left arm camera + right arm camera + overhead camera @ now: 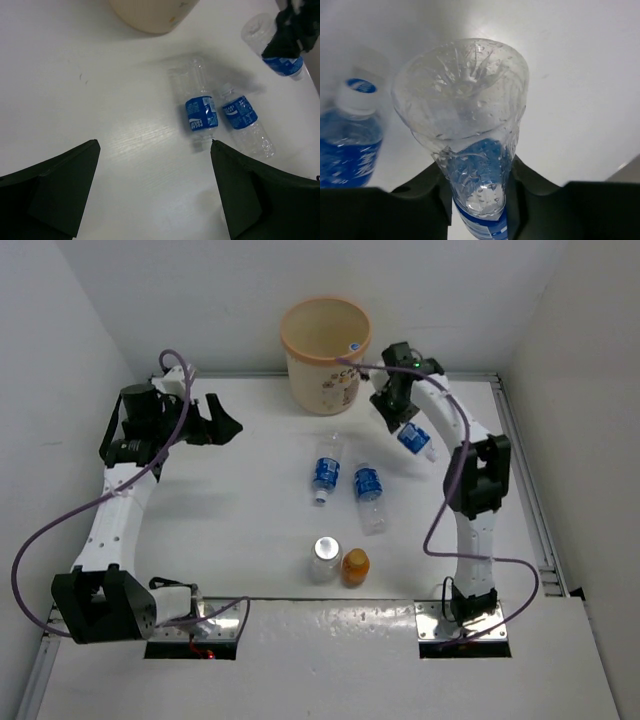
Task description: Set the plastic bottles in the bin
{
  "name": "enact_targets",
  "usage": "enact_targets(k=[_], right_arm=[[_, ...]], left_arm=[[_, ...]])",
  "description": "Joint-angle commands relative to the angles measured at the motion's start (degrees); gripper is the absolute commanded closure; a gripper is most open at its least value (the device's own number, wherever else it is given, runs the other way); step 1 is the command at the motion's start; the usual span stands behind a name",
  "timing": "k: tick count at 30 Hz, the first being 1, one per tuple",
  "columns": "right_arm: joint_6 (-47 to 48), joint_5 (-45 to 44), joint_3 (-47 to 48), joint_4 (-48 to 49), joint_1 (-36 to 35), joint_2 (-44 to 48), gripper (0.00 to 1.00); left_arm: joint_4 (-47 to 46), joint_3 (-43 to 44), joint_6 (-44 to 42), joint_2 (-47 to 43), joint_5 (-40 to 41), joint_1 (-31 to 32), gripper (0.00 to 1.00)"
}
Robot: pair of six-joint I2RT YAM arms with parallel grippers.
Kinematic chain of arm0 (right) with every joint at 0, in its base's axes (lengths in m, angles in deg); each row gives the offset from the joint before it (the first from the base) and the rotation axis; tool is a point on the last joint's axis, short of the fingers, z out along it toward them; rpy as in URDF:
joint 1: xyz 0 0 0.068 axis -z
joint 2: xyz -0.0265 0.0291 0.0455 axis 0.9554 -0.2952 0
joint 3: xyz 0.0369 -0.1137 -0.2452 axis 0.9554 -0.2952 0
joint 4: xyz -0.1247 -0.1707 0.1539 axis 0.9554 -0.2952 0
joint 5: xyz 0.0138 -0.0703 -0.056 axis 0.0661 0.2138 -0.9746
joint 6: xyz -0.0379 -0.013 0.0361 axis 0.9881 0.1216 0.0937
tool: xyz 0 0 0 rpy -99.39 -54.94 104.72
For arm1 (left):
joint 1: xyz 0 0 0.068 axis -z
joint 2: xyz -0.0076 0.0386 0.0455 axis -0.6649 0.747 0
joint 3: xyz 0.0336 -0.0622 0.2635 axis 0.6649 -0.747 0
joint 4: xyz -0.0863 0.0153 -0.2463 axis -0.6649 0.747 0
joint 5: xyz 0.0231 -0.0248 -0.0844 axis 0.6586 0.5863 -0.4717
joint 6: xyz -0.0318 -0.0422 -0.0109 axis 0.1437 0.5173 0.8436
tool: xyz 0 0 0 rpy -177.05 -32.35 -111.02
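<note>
Clamping one bottle (414, 439), right jaws, four loose bottles (327, 468), one bin (310, 365)

Your top camera looks steeply down on the whole table (250, 530) from the near side, left wrist camera looks down at two lying bottles, shared with top, right wrist camera very close on one bottle (470, 125).

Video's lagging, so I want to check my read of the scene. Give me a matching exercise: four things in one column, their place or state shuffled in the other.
1. orange bottle
2. bin
3. left fingers
4. rightmost blue-label bottle

A. clamped in the right fingers
B. open, holding nothing
C. upright beside the silvery-topped bottle
D. at the far edge of the table

Pairs: 1-C, 2-D, 3-B, 4-A
</note>
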Motion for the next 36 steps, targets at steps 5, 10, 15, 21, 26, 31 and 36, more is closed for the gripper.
enact_targets(k=[5,10,15,21,26,31,36], right_arm=[[-15.8,8.69,-3.34,33.65,0.24,28.81,1.0],[-23.56,5.29,-8.57,57.23,-3.45,32.73,1.0],[-23.75,1.06,2.86,74.28,-5.92,22.73,1.0],[-19.97,-5.44,11.49,84.29,-8.73,10.85,1.0],[-19.0,-8.79,15.62,88.71,-9.0,1.88,1.0],[-17.77,-8.44,14.4,92.92,-8.82,-3.49,0.78],[-18.9,-8.1,12.73,90.06,-7.77,-2.71,0.15]], left_arm=[[-11.44,-1.1,2.47,-0.28,-1.84,4.86,0.0],[-14.51,-2.61,4.4,1.03,-1.22,8.89,0.0],[-16.71,-3.13,5.02,2.09,0.09,10.84,0.0],[-21.63,-6.99,9.58,1.57,0.1,10.84,0.0],[-24.1,-10.69,12.04,-0.28,0.1,10.84,0.0],[-21.56,-11.4,9.33,-0.89,2.82,11.98,0.0],[-19.26,-10.25,8.53,2.0,5.01,16.28,0.0]])
